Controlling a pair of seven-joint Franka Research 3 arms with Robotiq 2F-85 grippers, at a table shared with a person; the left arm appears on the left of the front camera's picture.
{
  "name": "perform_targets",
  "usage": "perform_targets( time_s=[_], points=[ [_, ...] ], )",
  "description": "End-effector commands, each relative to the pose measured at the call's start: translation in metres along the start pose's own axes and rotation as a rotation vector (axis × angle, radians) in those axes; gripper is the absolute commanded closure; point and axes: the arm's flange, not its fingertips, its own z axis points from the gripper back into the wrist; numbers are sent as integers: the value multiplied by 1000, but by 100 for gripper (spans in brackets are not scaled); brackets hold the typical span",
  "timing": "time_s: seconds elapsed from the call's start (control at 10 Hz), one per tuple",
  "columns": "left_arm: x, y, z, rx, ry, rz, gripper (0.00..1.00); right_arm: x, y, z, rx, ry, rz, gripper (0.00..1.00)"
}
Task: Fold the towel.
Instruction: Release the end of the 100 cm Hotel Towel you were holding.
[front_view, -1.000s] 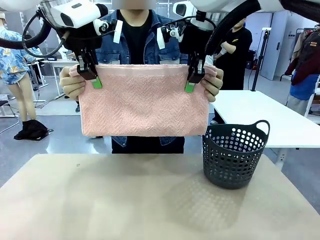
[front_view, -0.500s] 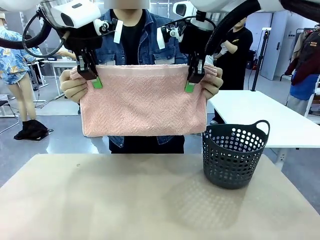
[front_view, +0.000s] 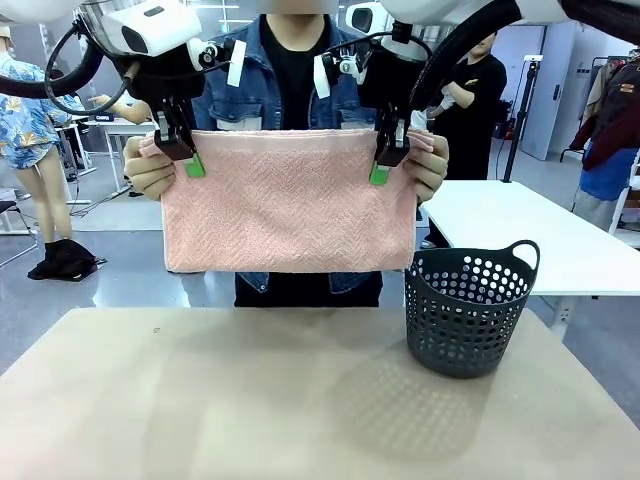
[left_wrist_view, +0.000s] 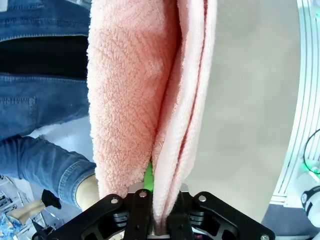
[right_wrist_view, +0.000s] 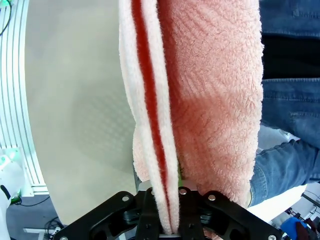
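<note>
The pale pink towel (front_view: 290, 205) hangs doubled over in the air above the far side of the table, its folded layers running downward. My left gripper (front_view: 187, 157) is shut on its upper left corner, my right gripper (front_view: 385, 160) shut on its upper right corner. The person's hands (front_view: 148, 168) also hold both top corners, just outside my fingers. In the left wrist view the towel (left_wrist_view: 150, 105) runs away from my left gripper (left_wrist_view: 156, 220) in thick folds. The right wrist view shows the towel (right_wrist_view: 200, 100) clamped in my right gripper (right_wrist_view: 170, 225).
A dark perforated basket (front_view: 468, 310) with handles stands on the beige table (front_view: 250, 400) at the right. The person in a denim jacket (front_view: 295, 90) stands behind the towel. A white table (front_view: 520, 235) lies farther back right.
The towel and both grippers stay almost still. The person has shifted slightly to the right behind the towel and its lower edge hangs a little straighter.
</note>
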Motion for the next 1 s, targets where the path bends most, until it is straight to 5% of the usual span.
perform_targets(
  time_s=[0.0,0.1,0.2,0.4,0.5,0.6,0.7,0.9],
  points=[
    [-1,1,3,6,-5,-8,59,-2,1,4,-3,-13,-14,76],
    [-2,2,6,15,-9,-2,52,-2,0,5,-11,-16,-20,64],
    [-2,3,9,28,-20,9,22,-4,-1,11,-18,-24,-38,44],
    [-5,4,21,46,-39,20,0,-8,1,31,-34,-70,-74,13],
    [-5,3,29,53,-53,35,0,-10,2,43,-40,-101,-91,1],
    [-7,1,41,63,-70,57,0,-16,4,57,-53,-133,-122,0],
    [-13,0,59,61,-107,102,16,-26,6,75,-43,-171,-175,0],
    [-38,1,95,76,-139,207,0,-60,9,107,-39,-220,-272,0]
  ],
)
